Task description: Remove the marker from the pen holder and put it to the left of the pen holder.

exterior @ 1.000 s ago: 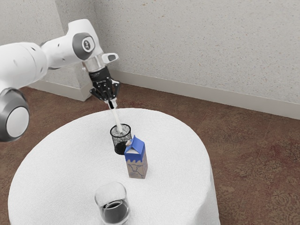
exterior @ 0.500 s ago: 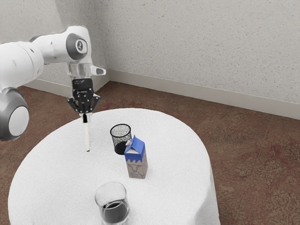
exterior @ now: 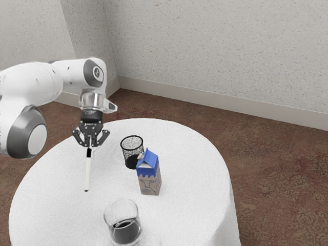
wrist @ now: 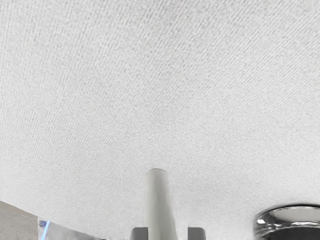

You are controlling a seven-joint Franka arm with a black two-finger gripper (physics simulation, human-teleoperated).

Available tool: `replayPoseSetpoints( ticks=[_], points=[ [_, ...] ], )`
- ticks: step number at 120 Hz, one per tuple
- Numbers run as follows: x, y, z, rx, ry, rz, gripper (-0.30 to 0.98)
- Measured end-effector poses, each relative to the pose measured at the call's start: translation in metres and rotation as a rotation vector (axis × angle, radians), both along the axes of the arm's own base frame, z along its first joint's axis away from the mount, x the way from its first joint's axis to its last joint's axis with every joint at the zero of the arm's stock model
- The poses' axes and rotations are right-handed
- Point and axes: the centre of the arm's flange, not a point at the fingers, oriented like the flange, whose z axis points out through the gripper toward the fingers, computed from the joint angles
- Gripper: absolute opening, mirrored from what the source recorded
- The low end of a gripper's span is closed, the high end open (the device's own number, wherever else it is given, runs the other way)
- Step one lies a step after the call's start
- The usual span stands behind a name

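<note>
In the exterior view my gripper [exterior: 89, 145] is shut on the marker [exterior: 87, 174] near its upper, black end. The white marker hangs almost upright, slightly tilted, beyond the holder's left side in that view. Whether its lower tip touches the table cannot be told. The black mesh pen holder [exterior: 132, 151] stands upright with no marker in it. In the wrist view the pale marker [wrist: 159, 210] rises from the lower edge, between the fingertips of my gripper [wrist: 168, 233].
A blue-topped milk carton [exterior: 148, 174] stands against the pen holder in the exterior view, partly covering it. Nearer that camera is a clear glass [exterior: 123, 223] with dark contents. Both are on the round table with its white cloth [exterior: 189, 154].
From inside the pen holder, the marker has come out with my gripper and swung to the exterior view's left. Over the last half second both moved nearer that camera and lower in its view.
</note>
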Motion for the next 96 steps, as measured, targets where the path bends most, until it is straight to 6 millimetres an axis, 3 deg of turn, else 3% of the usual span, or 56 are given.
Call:
replayPoseSetpoints(
  ticks=[20, 47, 65, 73, 79, 85, 90, 96],
  points=[
    [-0.003, 0.002, -0.010, 0.008, 0.041, 0.030, -0.09],
    [-0.007, 0.009, -0.012, -0.002, 0.070, 0.082, 0.37],
    [-0.008, 0.010, -0.011, 0.003, 0.077, 0.098, 0.53],
    [-0.006, 0.006, 0.001, 0.005, 0.053, 0.094, 0.57],
    [0.002, -0.022, 0.041, 0.005, -0.028, 0.030, 0.60],
    [0.003, -0.064, 0.112, 0.029, -0.171, -0.077, 0.62],
    [-0.015, -0.087, 0.170, 0.065, -0.293, -0.146, 0.63],
    [-0.039, -0.099, 0.219, 0.111, -0.413, -0.197, 0.64]
  ],
)
